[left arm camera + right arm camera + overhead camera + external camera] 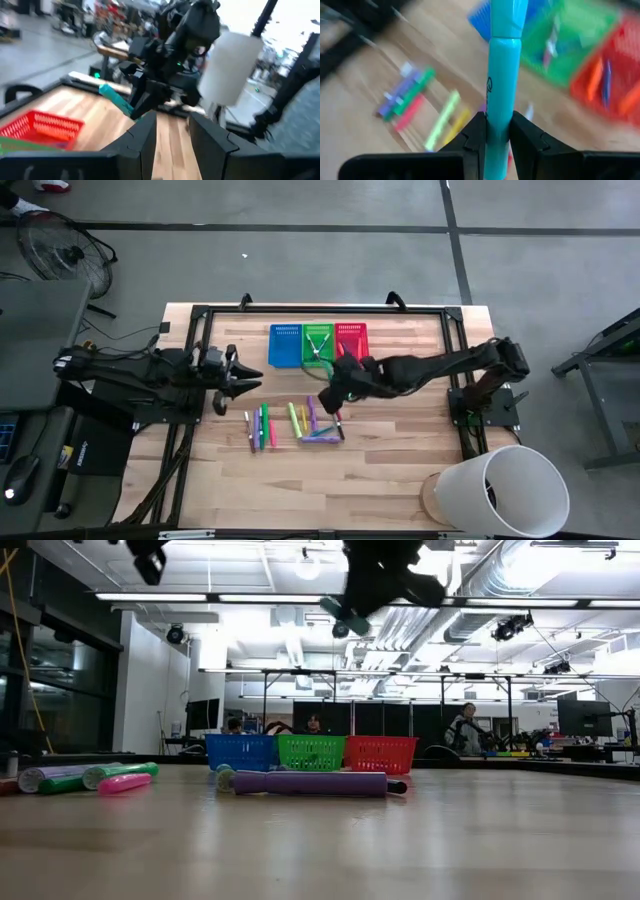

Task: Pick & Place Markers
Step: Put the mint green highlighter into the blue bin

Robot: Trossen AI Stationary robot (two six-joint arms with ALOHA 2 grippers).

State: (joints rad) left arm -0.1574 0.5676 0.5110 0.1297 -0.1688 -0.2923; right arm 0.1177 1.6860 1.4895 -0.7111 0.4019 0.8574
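My right gripper point(338, 385) hangs above the table's middle, just near of the three mesh baskets, shut on a teal marker point(502, 75). That marker also shows in the left wrist view point(115, 97) and high up in the low view point(340, 610). Several markers point(290, 423) in mixed colours lie flat on the wood. The low view shows a purple one point(310, 783), a green one point(120, 772) and a pink one point(125, 783). My left gripper point(172, 135) waits at the table's left point(235, 375), open, nothing between its fingers. My right gripper pinches the teal marker's barrel point(499, 122) between its two fingers point(475, 132). The marker sticks out to the side at the fingertips, roughly across the fingers. The fingers slant down toward the table. The marker is lifted clear of the table and the other markers.
The blue basket point(285, 345), green basket point(318, 340) and red basket point(352, 340) stand in a row at the far middle; the red one holds orange and blue markers point(600, 82). A white bin point(505, 490) stands at the near right corner. Black frame rails point(320, 310) border the table.
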